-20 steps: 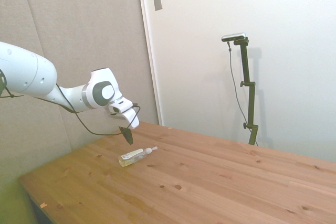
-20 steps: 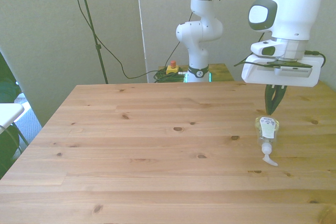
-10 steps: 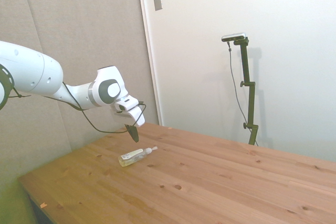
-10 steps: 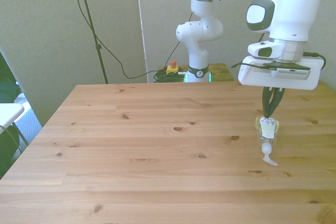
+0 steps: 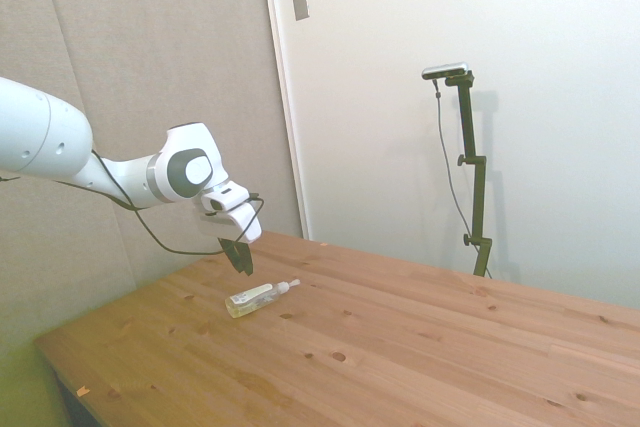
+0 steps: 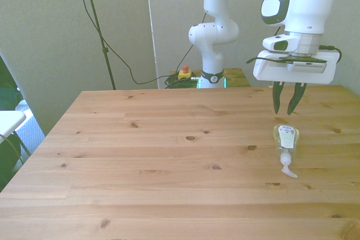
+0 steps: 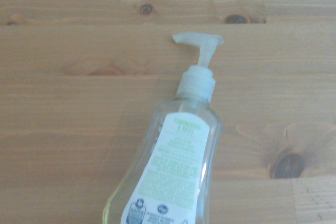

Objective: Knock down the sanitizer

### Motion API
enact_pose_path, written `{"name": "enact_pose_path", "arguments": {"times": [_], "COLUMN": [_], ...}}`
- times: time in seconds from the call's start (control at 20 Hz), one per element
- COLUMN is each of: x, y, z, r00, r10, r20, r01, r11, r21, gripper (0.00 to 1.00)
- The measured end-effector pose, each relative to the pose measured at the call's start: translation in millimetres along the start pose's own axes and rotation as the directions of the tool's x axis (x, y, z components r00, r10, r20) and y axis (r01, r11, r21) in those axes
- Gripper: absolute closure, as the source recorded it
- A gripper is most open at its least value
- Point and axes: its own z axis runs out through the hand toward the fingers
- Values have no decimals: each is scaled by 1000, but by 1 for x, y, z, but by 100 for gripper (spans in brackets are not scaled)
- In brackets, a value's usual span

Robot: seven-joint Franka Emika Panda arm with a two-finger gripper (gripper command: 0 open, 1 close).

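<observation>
In the side view, the sanitizer [image 5: 259, 298] lies on its side on the table [image 5: 400, 347], just below the gripper [image 5: 241, 260], which hangs above it without touching. In the front view, the gripper [image 6: 285, 100] has its two fingers a little apart and holds nothing; the bottle [image 6: 286, 141] lies below it, nozzle pointing away from the hand. In the wrist view, the sanitizer [image 7: 173, 177] is cut off at its base, and the label text is too blurred to read.

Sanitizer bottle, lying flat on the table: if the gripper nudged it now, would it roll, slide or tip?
The sanitizer already lies on its side, so tipping seems unlikely. Its flattish body and jutting pump nozzle should resist rolling; sliding or pivoting looks likelier. Being small, clear plastic, it is probably light.
</observation>
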Motion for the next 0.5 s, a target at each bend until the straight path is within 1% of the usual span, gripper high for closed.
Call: {"name": "enact_pose_path", "arguments": {"times": [0.25,0.5], "x": [-32,-58], "y": [15,24], "z": [-3,1], "r00": [999,997], "r10": [-42,-79], "r20": [18,24], "r01": [42,80], "r11": [999,996], "r21": [-9,-25], "gripper": [0,0]}}
